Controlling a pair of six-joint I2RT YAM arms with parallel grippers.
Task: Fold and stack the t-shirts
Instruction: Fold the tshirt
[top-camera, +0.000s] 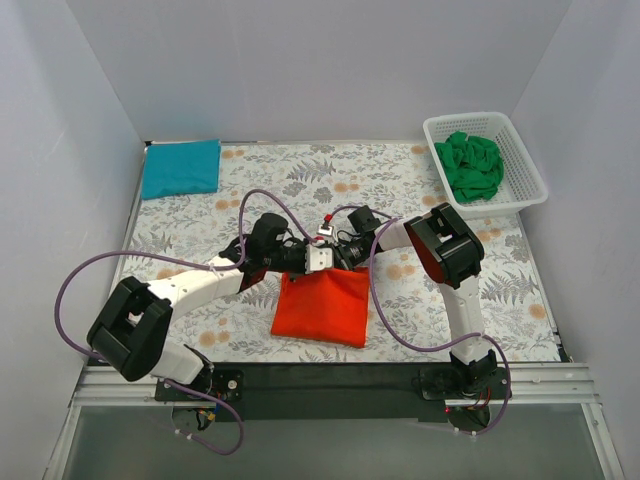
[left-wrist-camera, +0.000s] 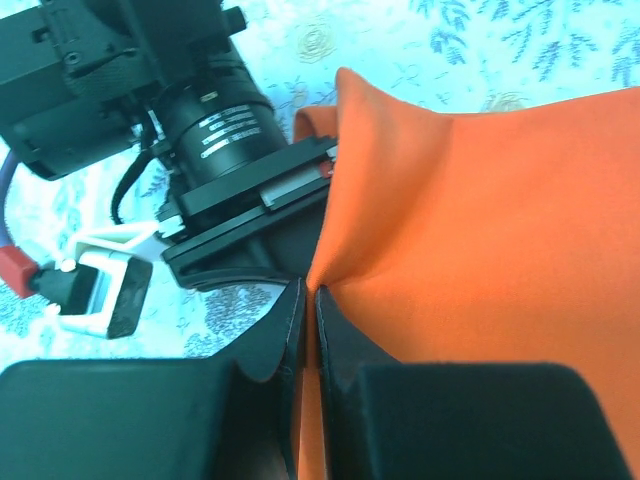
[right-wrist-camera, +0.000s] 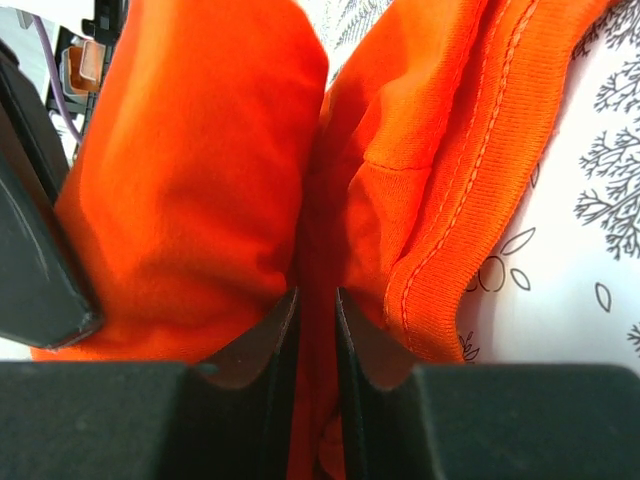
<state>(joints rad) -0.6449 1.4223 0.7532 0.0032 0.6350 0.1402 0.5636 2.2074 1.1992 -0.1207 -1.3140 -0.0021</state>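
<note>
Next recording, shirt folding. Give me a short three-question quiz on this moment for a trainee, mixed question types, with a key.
1. True or false: the green t-shirt lies folded on the floral cloth.
2. Which colour of t-shirt do the left gripper and the right gripper both pinch? A teal, B orange-red, C green.
3. Fill in: the teal t-shirt lies folded at the far-____ corner of the floral cloth.
Key: 1 false, it sits crumpled in the white basket. 2 B, the orange-red t-shirt. 3 left.
</note>
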